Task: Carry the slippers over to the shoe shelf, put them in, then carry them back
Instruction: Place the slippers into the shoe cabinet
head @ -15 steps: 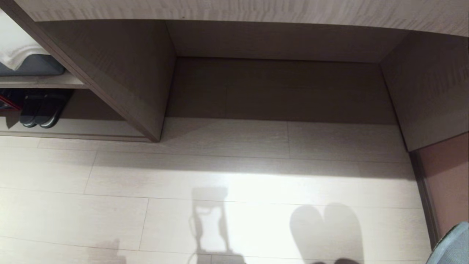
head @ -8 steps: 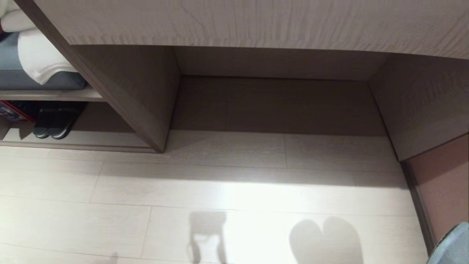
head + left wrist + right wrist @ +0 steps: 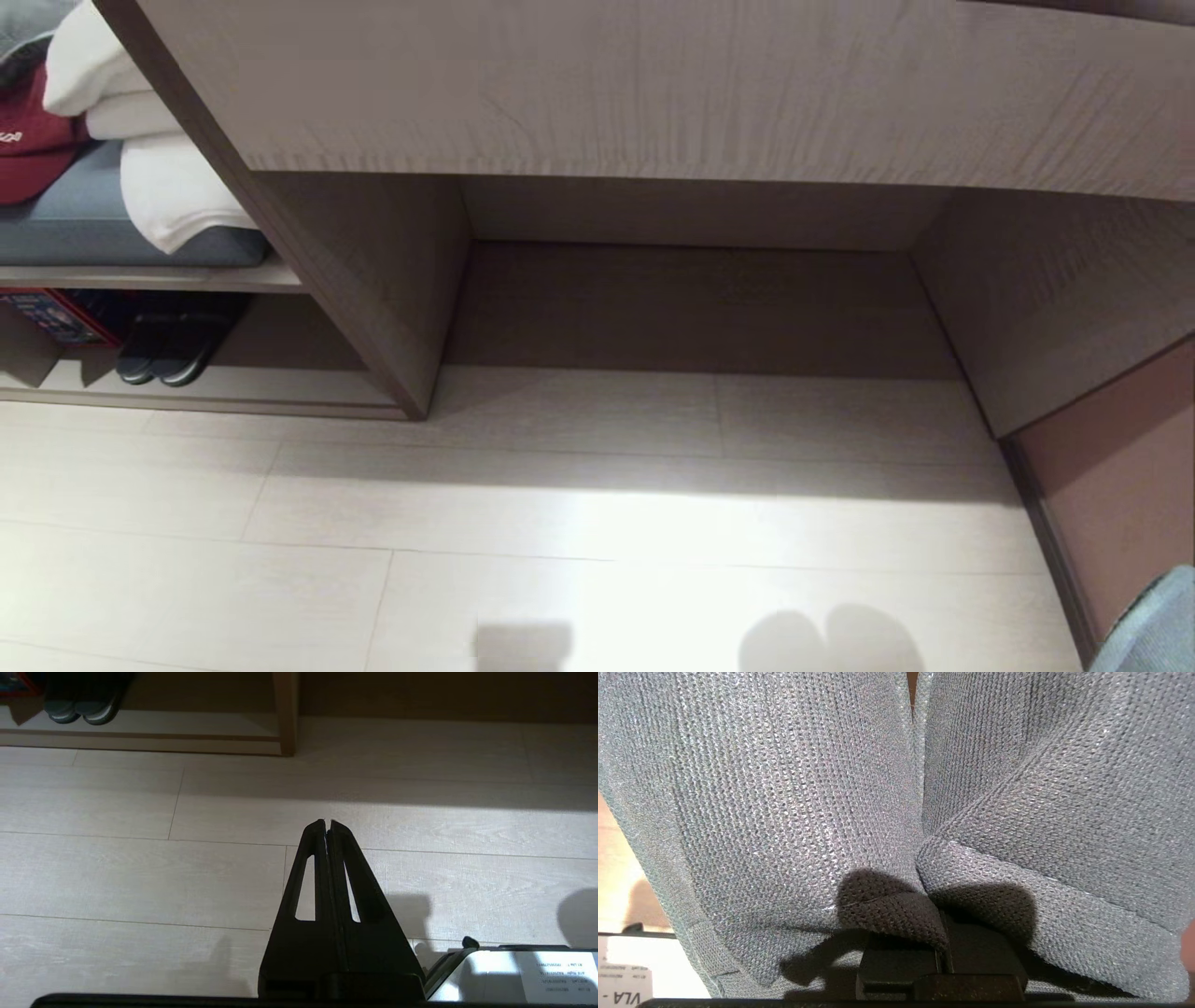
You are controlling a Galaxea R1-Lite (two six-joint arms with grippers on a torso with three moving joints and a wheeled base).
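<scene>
A: Though caught only at the lower right edge of the head view, logged the slippers (image 3: pixel 1156 623) as off the floor (image 3: pixel 597 523), on the robot's right. Confirmed from the right wrist view: both side by side, open ends pinched in the right gripper (image 3: pixel 942 952), fingers clenched on the grey knit.

B: Checked the left gripper (image 3: pixel 327 823)?

A: Found its fingers pressed together with nothing between, hanging over bare floor. Marked idle.

B: Placed the shoe shelf (image 3: pixel 215 399) where?

A: Off to the left in the head view, a low cubby under a ledge of folded towels (image 3: pixel 159 187). Noted a dark pair (image 3: pixel 173 350) already parked toward its left, with free board to the right of them. Faced, straight ahead, only the taller desk recess (image 3: pixel 691 308); not the target.

B: Judged the step?

A: Put it down as the outward carry: slippers gripped, not yet shelved. Reckoned on needing a turn or drive leftward next to square up with the cubby, then a low, level reach in beside the dark pair before letting go. Flagged the shallow opening and the soft hanging toes as a likely snag on the front edge.
</scene>
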